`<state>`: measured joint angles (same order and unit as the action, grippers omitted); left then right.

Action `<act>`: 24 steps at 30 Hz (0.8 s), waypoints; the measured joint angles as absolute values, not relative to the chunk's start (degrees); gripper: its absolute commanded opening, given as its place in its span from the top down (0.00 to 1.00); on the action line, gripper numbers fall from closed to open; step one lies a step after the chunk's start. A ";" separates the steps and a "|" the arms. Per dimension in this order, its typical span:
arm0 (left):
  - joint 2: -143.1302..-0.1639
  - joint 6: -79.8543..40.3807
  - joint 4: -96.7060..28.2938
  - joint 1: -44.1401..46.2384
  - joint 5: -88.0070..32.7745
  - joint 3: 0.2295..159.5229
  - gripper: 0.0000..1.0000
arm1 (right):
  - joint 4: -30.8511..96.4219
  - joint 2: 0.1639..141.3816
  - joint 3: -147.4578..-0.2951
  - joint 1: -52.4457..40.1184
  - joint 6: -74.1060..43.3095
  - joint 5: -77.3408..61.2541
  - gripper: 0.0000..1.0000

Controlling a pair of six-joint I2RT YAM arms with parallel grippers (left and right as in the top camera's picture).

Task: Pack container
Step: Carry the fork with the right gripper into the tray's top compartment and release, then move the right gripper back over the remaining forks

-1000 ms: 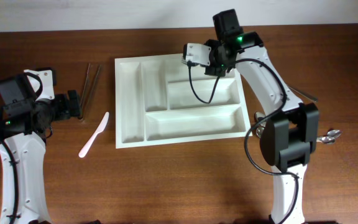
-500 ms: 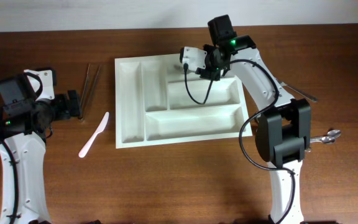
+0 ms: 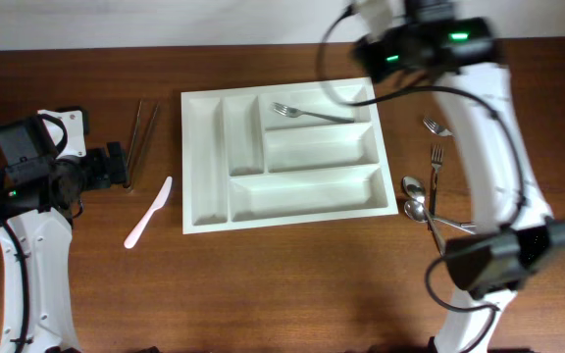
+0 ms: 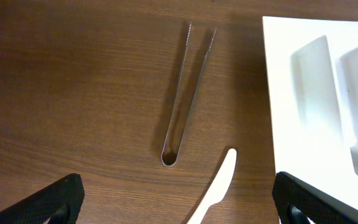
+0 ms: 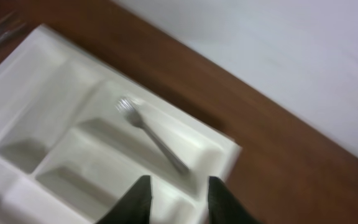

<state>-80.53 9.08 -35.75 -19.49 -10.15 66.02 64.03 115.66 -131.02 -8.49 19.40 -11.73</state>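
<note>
Right gripper [image 5: 179,184], fingers slightly apart and empty, hangs above the container [image 3: 204,157] at mid-table. A loose fork [image 3: 436,169] lies just right of the container, pointing near-to-far, closer to this arm than the wide-spread left gripper [image 4: 176,186].

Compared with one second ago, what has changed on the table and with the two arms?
The right gripper opened and let go of the fork. The fork now lies in the far long compartment of the container. The right arm then rose and drew away toward the far edge of the table. The left gripper stayed open in its place, and the tongs, the white knife and the container did not move.
</note>
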 measured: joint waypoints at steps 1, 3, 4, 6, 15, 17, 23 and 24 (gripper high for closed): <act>-80.53 9.08 -35.75 -19.49 -10.15 66.02 0.01 | 65.89 115.09 -131.24 -6.42 16.80 -11.31 0.84; -80.53 9.08 -35.77 -19.49 -10.15 66.02 0.01 | 69.32 115.26 -131.22 -2.44 11.88 -10.39 0.83; -80.53 9.08 -35.75 -19.49 -10.15 66.02 0.01 | 70.65 115.79 -130.98 -0.71 9.98 -10.15 0.80; -80.53 9.08 -35.77 -19.49 -10.20 66.02 0.01 | 72.16 117.16 -129.69 2.72 5.50 -9.74 0.71; -80.53 9.08 -35.77 -19.49 -10.31 66.02 0.01 | 72.66 122.21 -119.94 13.50 -6.33 -8.82 0.70; -80.53 9.08 -35.77 -19.49 -10.31 66.02 0.01 | 72.75 122.21 -117.67 13.98 -7.55 -8.82 0.62; -80.53 9.08 -35.77 -19.49 -10.33 66.02 0.01 | 69.87 122.23 -106.19 13.56 -11.27 -8.14 0.54; -80.53 9.08 -35.75 -19.49 -10.31 66.02 0.01 | 69.58 122.23 -105.23 13.56 -11.51 -8.10 0.54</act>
